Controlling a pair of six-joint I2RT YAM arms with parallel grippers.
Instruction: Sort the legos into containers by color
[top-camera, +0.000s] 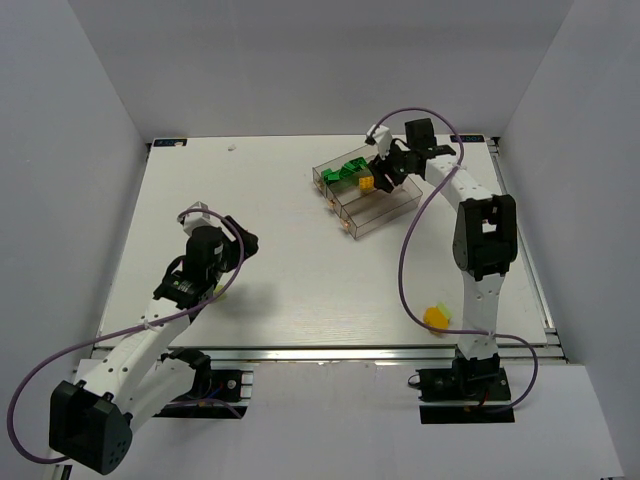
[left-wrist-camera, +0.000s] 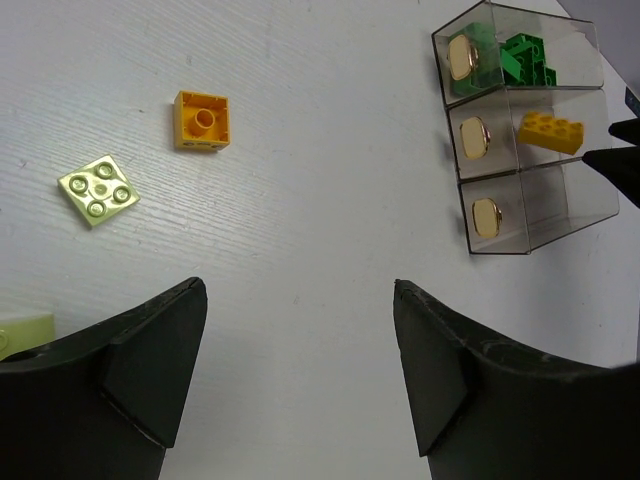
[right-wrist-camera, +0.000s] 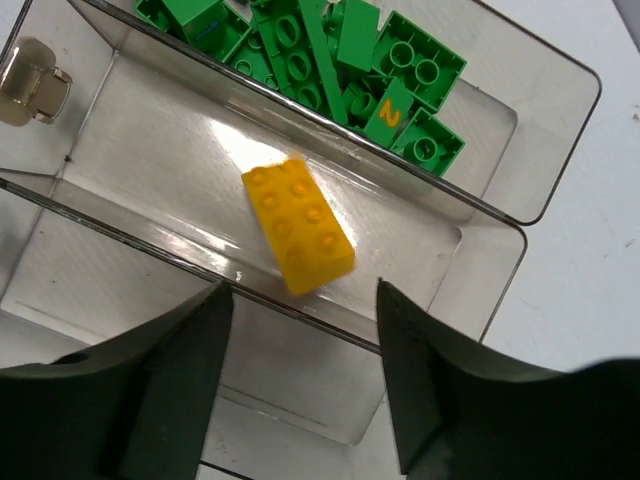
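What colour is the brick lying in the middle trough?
Yellow. The brick shows best in the right wrist view.

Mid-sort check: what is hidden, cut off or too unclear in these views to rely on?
- Top view: orange brick and pale brick don't show; the left arm seems to cover them.
- Left wrist view: second pale brick is cut by the frame's left edge.
- Right wrist view: green bricks are piled and cut off at the top; uncountable.

Green legos (right-wrist-camera: 400, 60) pile in an end container (right-wrist-camera: 490, 140), yellow brick (right-wrist-camera: 298, 228) in the middle.
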